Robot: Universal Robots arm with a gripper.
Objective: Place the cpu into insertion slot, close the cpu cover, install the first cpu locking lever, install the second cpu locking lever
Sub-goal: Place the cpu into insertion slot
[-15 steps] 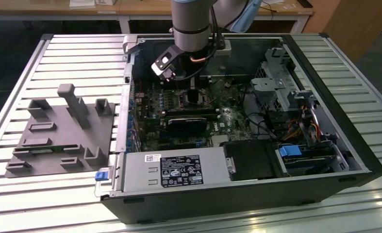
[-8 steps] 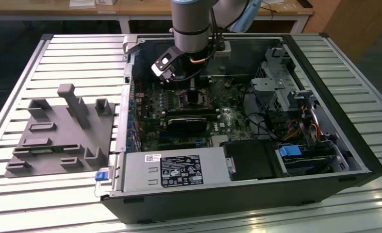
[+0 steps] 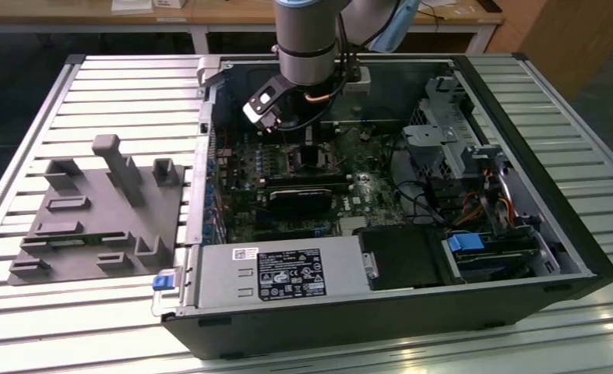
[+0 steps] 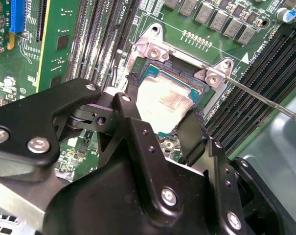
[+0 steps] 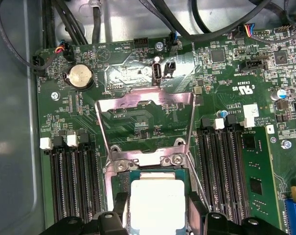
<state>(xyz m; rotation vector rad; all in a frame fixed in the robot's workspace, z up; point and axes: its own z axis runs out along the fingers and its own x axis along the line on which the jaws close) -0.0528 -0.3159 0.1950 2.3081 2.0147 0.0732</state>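
- Silver-grey top and all, your cpu [image 5: 157, 204] is lying flat inside the insertion slot [image 4: 155, 49]. A thin strip of its green edge shows around the metal lid in both wrist views.
- Your gripper [image 4: 165, 102] is right down over the chip, one black side beside each of two opposite edges. I honestly can't tell whether it's clamping the cpu or only sitting beside it.
- You can see the cpu cover [image 5: 148, 96] in the first wrist view. It's swung fully open and hinged at the side of the slot away from the gripper, so it isn't closed yet. Green board shows through its big square window.
- In the second wrist view, a thin wire locking lever [image 4: 258, 93] sticks out from one corner of the slot. It runs slantwise above the long dark memory slots [image 4: 270, 58] and isn't latched down.
- In the exterior view, your arm [image 3: 308, 39] comes straight down into the open computer case [image 3: 555, 234]. The case lies on a slatted metal table [image 3: 109, 86].
- A grey fixture tray [image 3: 88, 218] sits on the table just beside the case, on the exterior view's left.
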